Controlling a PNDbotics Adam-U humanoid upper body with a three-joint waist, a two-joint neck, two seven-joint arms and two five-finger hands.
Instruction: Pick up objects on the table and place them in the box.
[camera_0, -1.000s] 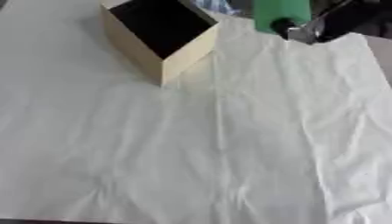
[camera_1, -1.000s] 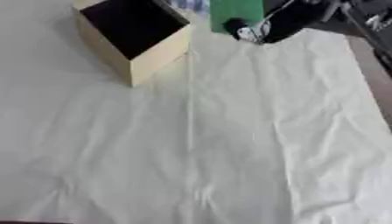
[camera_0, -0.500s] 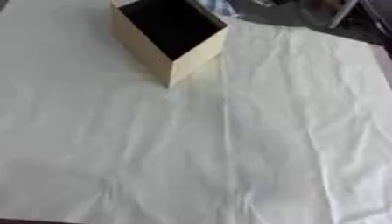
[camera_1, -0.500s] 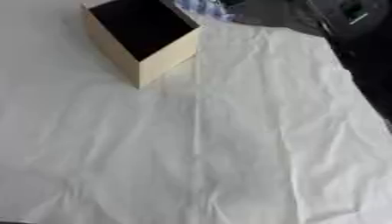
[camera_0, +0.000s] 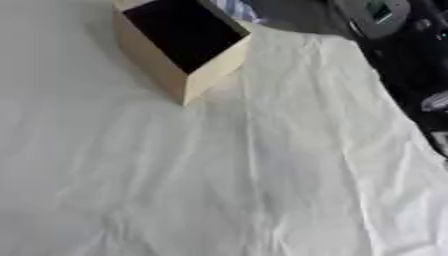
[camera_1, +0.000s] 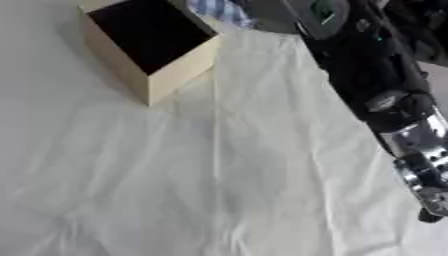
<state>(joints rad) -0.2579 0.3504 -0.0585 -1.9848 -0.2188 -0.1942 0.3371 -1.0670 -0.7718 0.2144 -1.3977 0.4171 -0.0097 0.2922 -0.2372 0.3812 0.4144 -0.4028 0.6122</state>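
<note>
A tan cardboard box (camera_0: 208, 69) with a dark inside stands open at the top left on the white cloth. My right arm (camera_1: 385, 95), black with silver joints, runs up the right side to the top edge. A grey rounded part with a small green patch (camera_1: 320, 14) shows there, right of the box and apart from it. I take it for a joint of my right arm, and what my right hand holds is unclear. My left hand shows in no view. No loose object lies on the cloth in view.
A blue striped thing (camera_1: 219, 10) lies just behind the box at the top edge. The wrinkled white cloth (camera_0: 219, 175) covers the table. Its right edge runs beside my arm, with dark floor beyond.
The whole picture has shifted only slightly, so the camera barely moved. A second ago my right hand held a green object at the top; now only a small green patch shows, and my arm fills the right side.
</note>
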